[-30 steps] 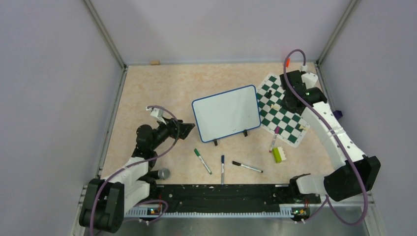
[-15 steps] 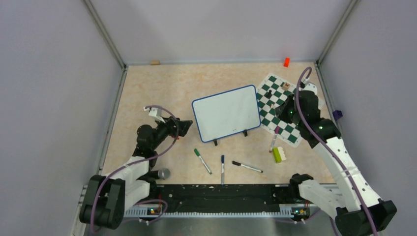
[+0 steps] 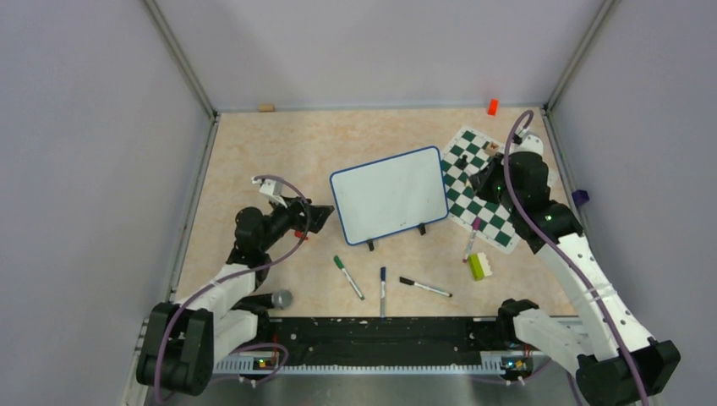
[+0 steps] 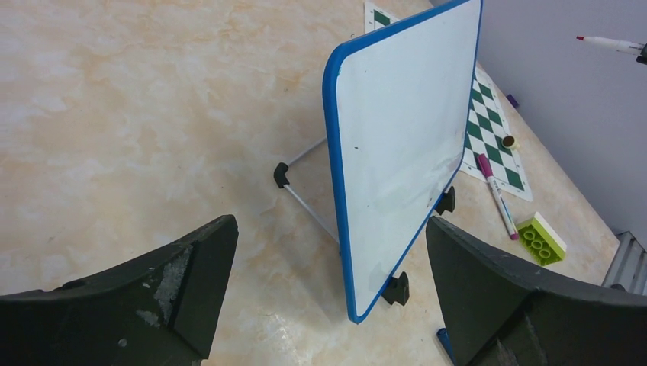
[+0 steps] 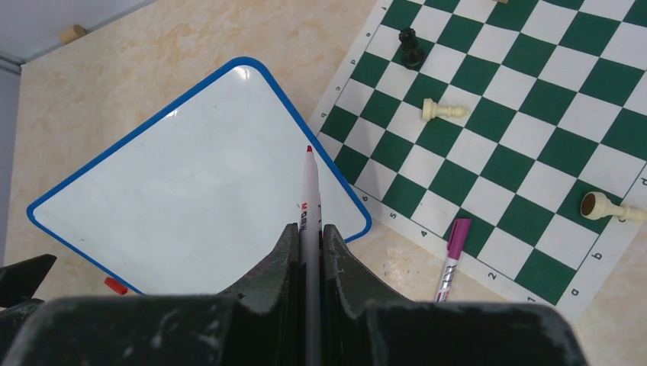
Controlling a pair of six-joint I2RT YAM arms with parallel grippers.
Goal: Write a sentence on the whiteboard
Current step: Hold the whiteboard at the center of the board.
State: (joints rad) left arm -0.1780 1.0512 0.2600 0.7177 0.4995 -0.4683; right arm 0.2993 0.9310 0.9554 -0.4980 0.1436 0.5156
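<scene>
The beige marbled tabletop [image 3: 279, 144] carries the blue-framed white rectangular whiteboard [image 3: 389, 194] at its middle, tilted on small black feet. A green-and-white chequered chess mat [image 3: 461, 156] lies just right of it. The left gripper [image 3: 314, 216] is spread wide beside the board's left edge. The right gripper [image 5: 309, 229] pinches a white red-tipped marker [image 5: 310, 191] in the air near the board's right edge.

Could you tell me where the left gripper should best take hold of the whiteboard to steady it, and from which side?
Likely the blue-framed left edge of the whiteboard, around mid-height, approached from its left, where the open left gripper faces it. The board is a thin panel seen nearly edge-on there, so one finger can go on each face, above the wire stand.
</scene>
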